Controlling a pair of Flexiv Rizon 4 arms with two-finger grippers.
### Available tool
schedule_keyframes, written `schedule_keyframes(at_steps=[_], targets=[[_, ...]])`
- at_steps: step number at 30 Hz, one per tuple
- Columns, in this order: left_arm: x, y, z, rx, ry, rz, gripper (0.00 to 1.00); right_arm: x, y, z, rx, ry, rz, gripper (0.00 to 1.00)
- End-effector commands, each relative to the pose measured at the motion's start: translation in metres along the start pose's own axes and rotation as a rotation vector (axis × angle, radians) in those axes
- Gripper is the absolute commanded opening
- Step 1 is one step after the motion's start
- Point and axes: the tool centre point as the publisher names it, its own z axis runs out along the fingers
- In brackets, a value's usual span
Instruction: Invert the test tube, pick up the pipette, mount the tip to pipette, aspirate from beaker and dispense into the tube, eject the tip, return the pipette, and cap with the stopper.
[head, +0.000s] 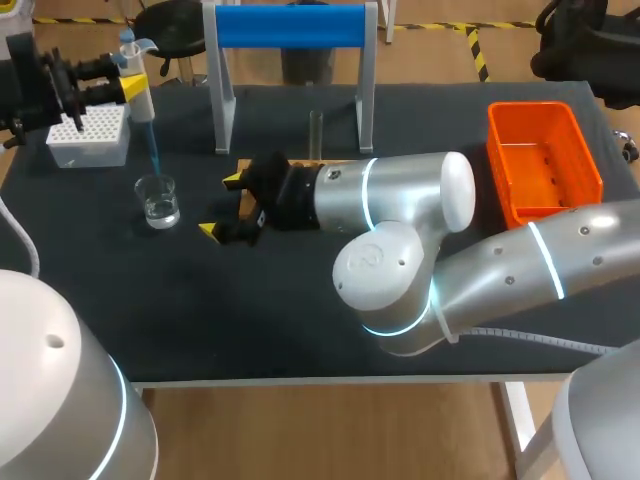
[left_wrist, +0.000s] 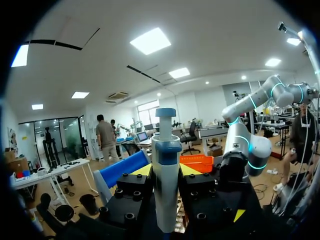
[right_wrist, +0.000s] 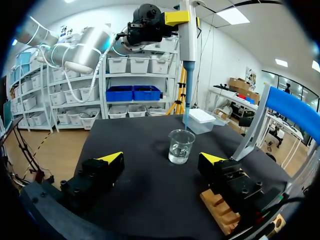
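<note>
- wooden block (head: 335, 163) mostly hidden behind the right arm (head: 400, 195) in the head view
- pipette (left_wrist: 166, 170): lower shaft unseen in the left wrist view
- whether its tip (head: 155, 150) touches the water in the beaker (head: 158, 197): too small to tell

beaker (head: 158, 200): clear shiny glass | desk (head: 250, 320): pretty matt black | bin (head: 545, 165): glossy orange plastic | pipette (left_wrist: 166, 175): smooth plastic

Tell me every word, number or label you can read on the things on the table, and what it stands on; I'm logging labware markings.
No readable text shows on any of the table's things.
pipette: no legible label or number.
beaker: any marks on the glass are too faint to read.
tip box, orange bin, blue-barred stand: plain, no print shows.
</note>
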Motion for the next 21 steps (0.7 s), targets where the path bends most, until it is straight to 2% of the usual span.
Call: schedule_keyframes(at_steps=[1,21], targets=[[-0.001,0.009,0.0,0.009,0.003,0.005,0.0,-0.001,0.0,0.0,0.002,0.002,0.0,1.0],[0.002,0.035,-0.006,-0.003,-0.026,0.008,0.0,-0.001,0.0,0.0,0.002,0.002,0.0,1.0]])
